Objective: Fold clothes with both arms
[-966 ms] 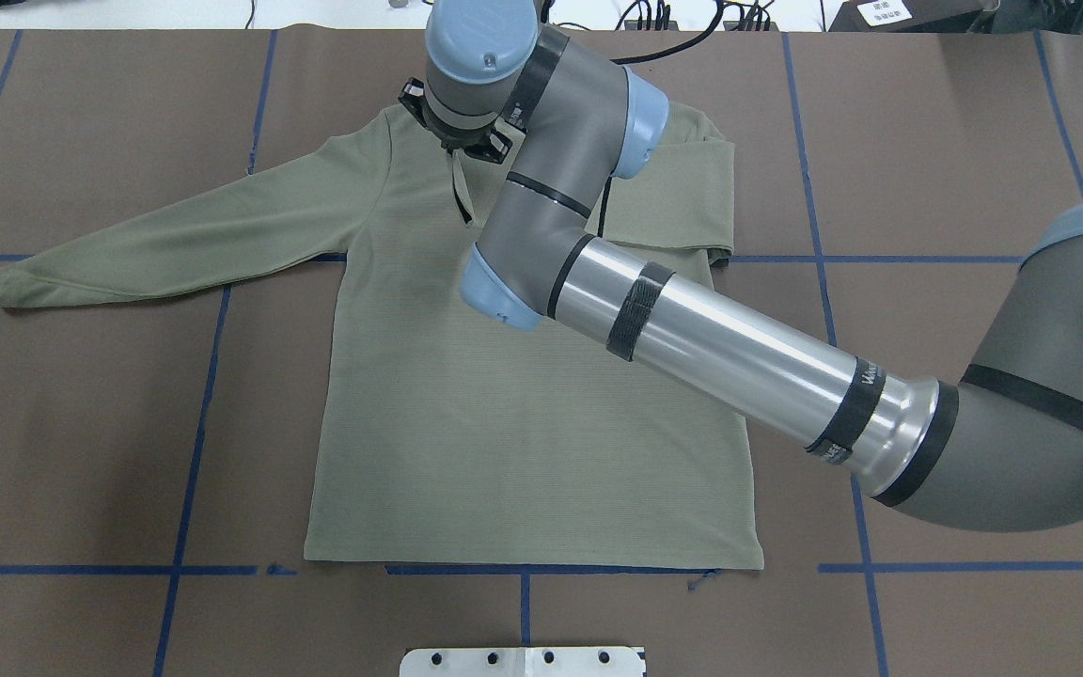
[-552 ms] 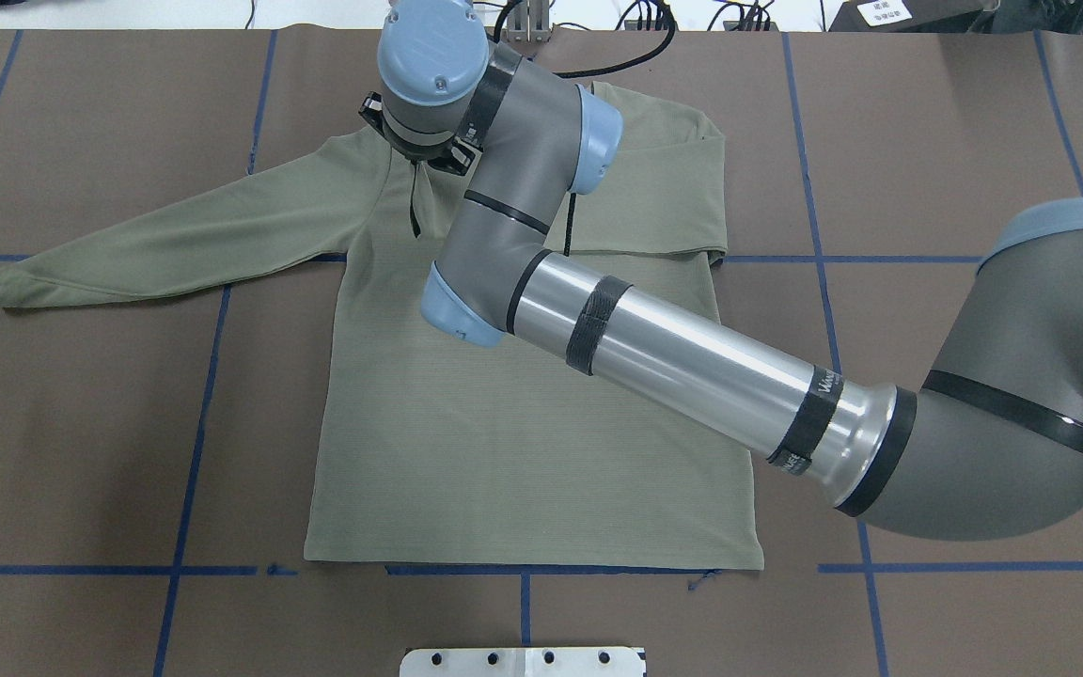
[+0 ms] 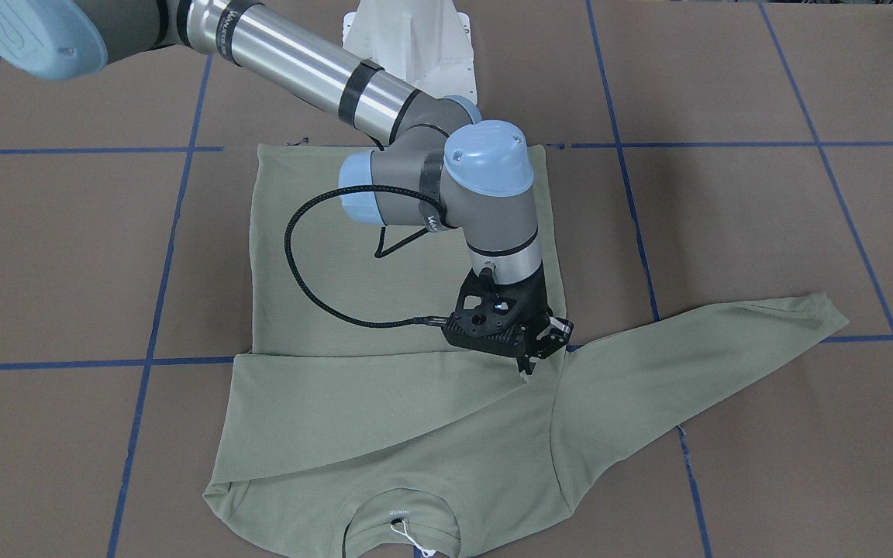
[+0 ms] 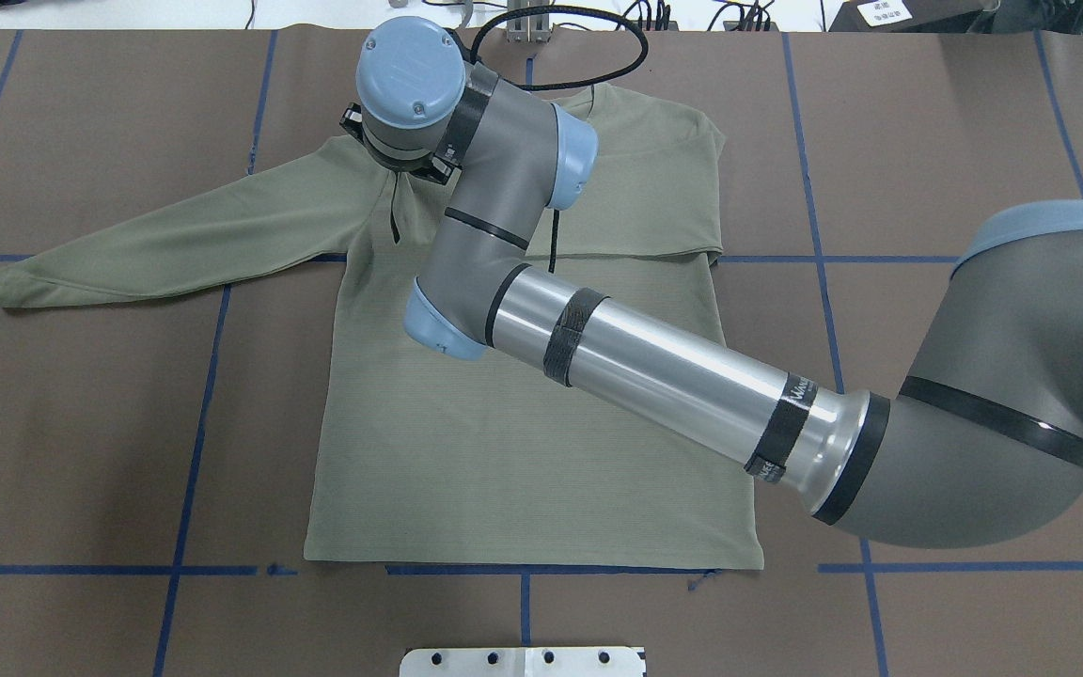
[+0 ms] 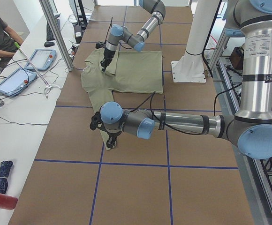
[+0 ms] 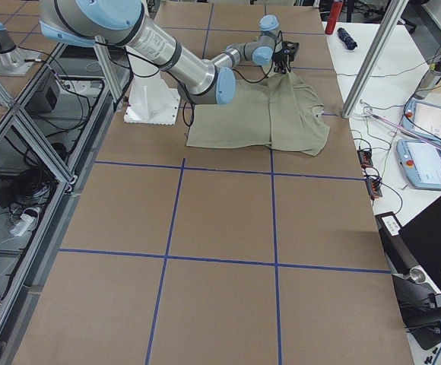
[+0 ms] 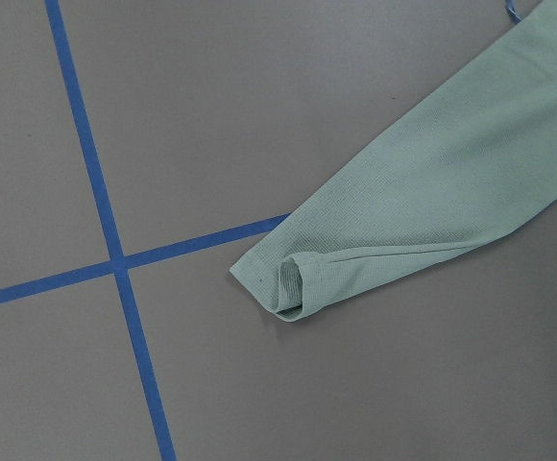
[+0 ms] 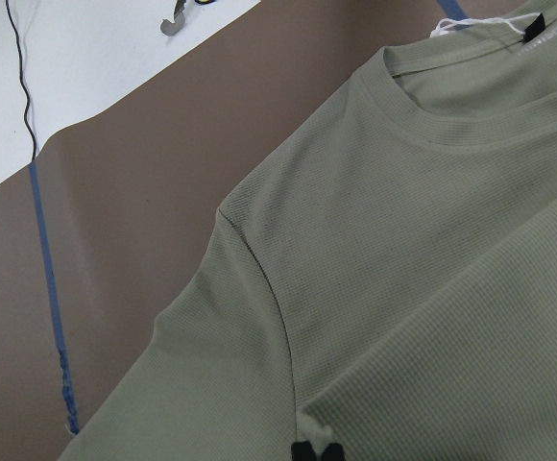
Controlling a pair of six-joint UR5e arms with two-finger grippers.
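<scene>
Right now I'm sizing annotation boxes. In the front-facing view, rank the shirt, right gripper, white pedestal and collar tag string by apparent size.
1. shirt, by far the largest.
2-3. white pedestal and right gripper look about alike; the pedestal is cropped by the frame, so unranked.
4. collar tag string, smallest.

The shirt (image 4: 523, 423) is a soft, matt sage knit with a fine ribbed weave. It lies on a table cover (image 4: 955, 122) that looks like dull brown paper, crossed by smooth blue tape (image 4: 974, 567). My right arm (image 4: 673, 376) is glossy silver metal along its tube and matt grey at the joints, with light blue plastic caps (image 4: 410, 61) and a black braided cable (image 3: 400, 323).
</scene>
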